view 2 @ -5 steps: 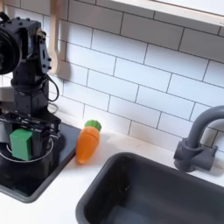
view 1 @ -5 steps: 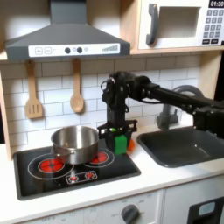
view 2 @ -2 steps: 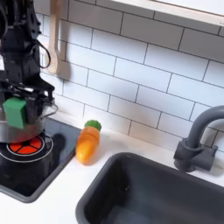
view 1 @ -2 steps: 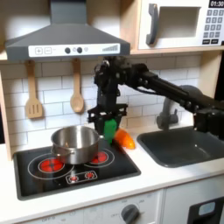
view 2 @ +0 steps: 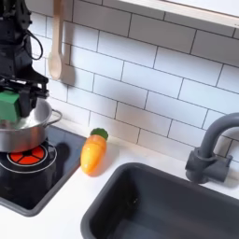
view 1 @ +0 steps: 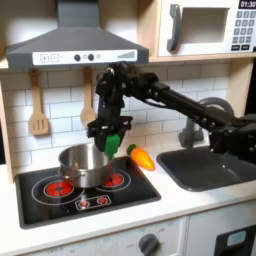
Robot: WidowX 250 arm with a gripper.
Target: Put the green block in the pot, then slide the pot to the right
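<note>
The gripper [view 1: 108,134] is holding the green block [view 1: 110,141] clamped between its fingers, and it is now hanging over the right-hand rim of the pot [view 1: 84,165] as the first exterior view shows it. A second ago the gripper was standing low at the right edge of the stovetop [view 1: 60,196], right of the pot, with the block at burner level; since then it has risen and travelled leftward, away from the orange carrot [view 1: 142,158]. The lift is therefore judged complete, and the carry to the pot is the step in hand.

In the second exterior view the green block [view 2: 8,103] is sitting in the gripper [view 2: 11,101] at the picture's left edge, above the pot [view 2: 26,131] and not yet inside its walls (whether it is over the middle or only over the rim cannot be told from either picture). The pot itself is resting on the rear burner, in the same place as in the earlier frames, so the slide has not begun. The carrot [view 2: 92,153] is lying on the worktop [view 2: 65,215] between the stovetop's right edge and the sink basin [view 2: 173,201], unmoved.

Assessment: the block needs bringing a little further over the pot's opening before the fingers part, since a drop onto the rim could send it bouncing onto the stovetop. The carrot is lying in the path of a rightward slide and may be pushed.
</note>
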